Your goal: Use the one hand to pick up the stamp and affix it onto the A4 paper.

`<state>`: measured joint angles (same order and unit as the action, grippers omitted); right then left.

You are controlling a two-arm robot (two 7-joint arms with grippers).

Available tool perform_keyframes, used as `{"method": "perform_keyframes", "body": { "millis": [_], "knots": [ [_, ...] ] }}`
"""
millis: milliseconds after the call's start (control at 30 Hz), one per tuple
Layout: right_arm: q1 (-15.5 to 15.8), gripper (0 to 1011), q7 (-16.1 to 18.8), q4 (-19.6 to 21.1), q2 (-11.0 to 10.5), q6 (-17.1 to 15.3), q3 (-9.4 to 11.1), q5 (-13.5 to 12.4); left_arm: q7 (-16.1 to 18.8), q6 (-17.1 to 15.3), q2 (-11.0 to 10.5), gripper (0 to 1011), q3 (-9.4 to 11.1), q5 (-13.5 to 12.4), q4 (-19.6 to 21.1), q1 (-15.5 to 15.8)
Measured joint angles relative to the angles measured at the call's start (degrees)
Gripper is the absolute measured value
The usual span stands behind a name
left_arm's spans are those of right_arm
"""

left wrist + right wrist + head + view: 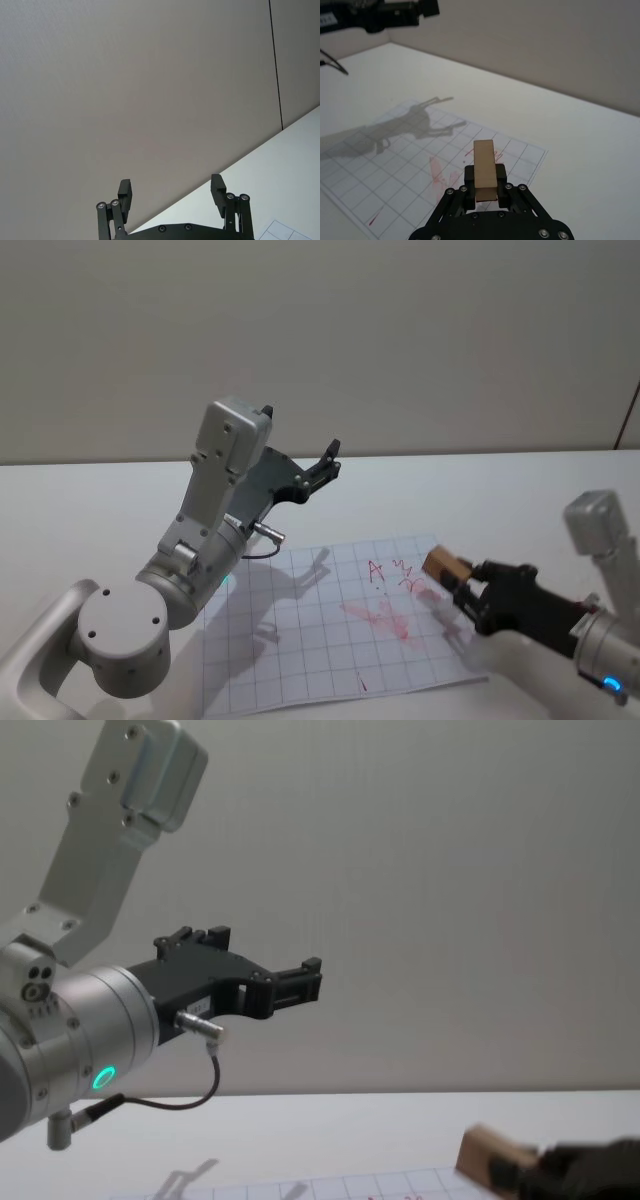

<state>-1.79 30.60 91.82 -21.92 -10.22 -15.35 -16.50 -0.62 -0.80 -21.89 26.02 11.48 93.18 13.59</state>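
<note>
A white desk (500,490) seen from a robot's head, chest and wrist cameras, with a plain grey wall behind it. An A4 paper (300,640) printed with a pale grid lies flat on the desk in front of the robot, slightly askew. Red ink marks (385,615) are smeared and scribbled across its right half.

The right end effector (462,582), black and blocky, reaches in from the right edge of the head view. Its short fingers are closed tight on the stamp (443,564), a small light-brown wooden block with squared edges. The block sticks out forward beyond the fingertips. It is tilted and sits over the paper's right side, near the far right corner and just beyond the red marks. Its tip is held just above the sheet.

In the right wrist view the stamp (484,162) stands between the fingers of the right end effector (485,184), with the gridded paper (395,165) and its red marks (442,175) beneath and ahead. In the chest view the stamp (490,1155) shows low at the right, close above the paper's far edge (340,1188).

The left end effector (325,462) (on the large silver arm with a green light) is raised high above the desk, well apart from the stamp, aimed toward the wall. Its two fingers (126,192) are spread wide, with nothing between them. From the chest, the left end effector (300,982) hangs in mid-air, pointing right. Its arm casts a shadow (405,125) across the paper's left half.
</note>
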Motion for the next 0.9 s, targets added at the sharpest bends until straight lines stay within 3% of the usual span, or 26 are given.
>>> {"method": "perform_keyframes", "body": {
  "millis": [233, 467, 800, 900],
  "knots": [
    [0.9, 218, -4.0, 3.4, -1.8, 0.8, 2.5, -5.6, 0.0, 0.0, 0.0, 1001, 0.0, 0.0, 0.0, 0.0],
    [2.8, 218, -8.2, 5.8, -4.3, 1.7, 5.0, -8.8, 0.0, 0.0, 0.0, 1001, 0.0, 0.0, 0.0, 0.0],
    [7.8, 218, -13.2, 8.3, -8.7, 3.1, 8.4, -10.1, 0.0, 0.0, 0.0, 1001, 0.0, 0.0, 0.0, 0.0],
    [10.6, 218, -14.8, 9.1, -10.6, 3.9, 9.8, -9.9, 0.0, 0.0, 0.0, 1001, 0.0, 0.0, 0.0, 0.0]
  ]
}}
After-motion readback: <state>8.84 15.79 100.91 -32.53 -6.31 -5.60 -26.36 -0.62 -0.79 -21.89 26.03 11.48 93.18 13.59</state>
